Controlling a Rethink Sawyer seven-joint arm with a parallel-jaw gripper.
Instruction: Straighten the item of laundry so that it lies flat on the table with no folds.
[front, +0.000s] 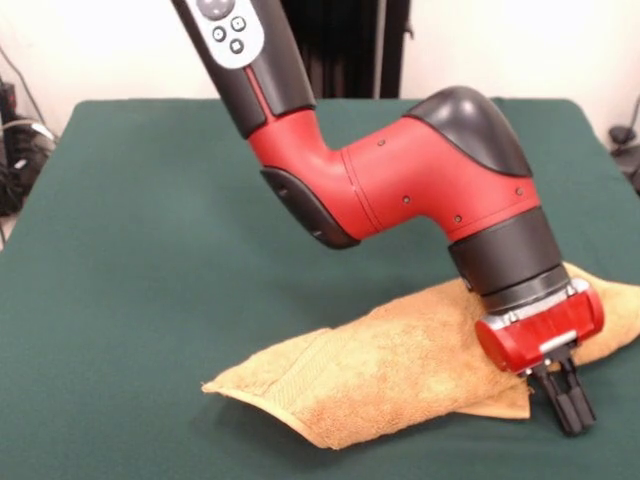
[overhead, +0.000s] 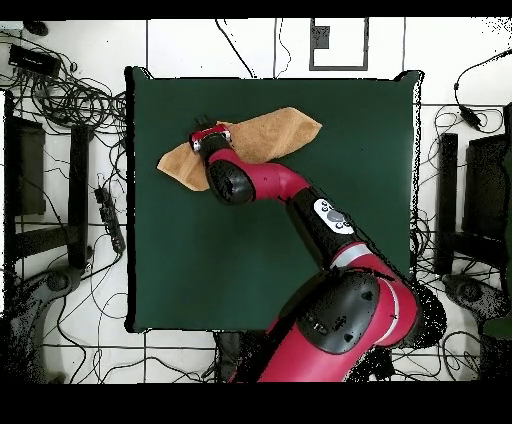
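Note:
The orange-tan towel (front: 400, 370) lies crumpled on the green table (front: 150, 250) at the near right, folded over on itself, with one edge doubled under. My gripper (front: 572, 418) points down at the towel's near right edge. Its black fingers (front: 565, 395) stand close together, with the tips at the table top just beside the towel's corner. I see no cloth between them. In the overhead view the towel (overhead: 275, 133) lies near the table's (overhead: 250, 250) far edge, and the gripper (overhead: 202, 130) is over its left part.
The red arm (front: 400, 180) reaches low across the table above the towel and hides part of it. Cables and stands (overhead: 70, 120) lie on the floor around the table.

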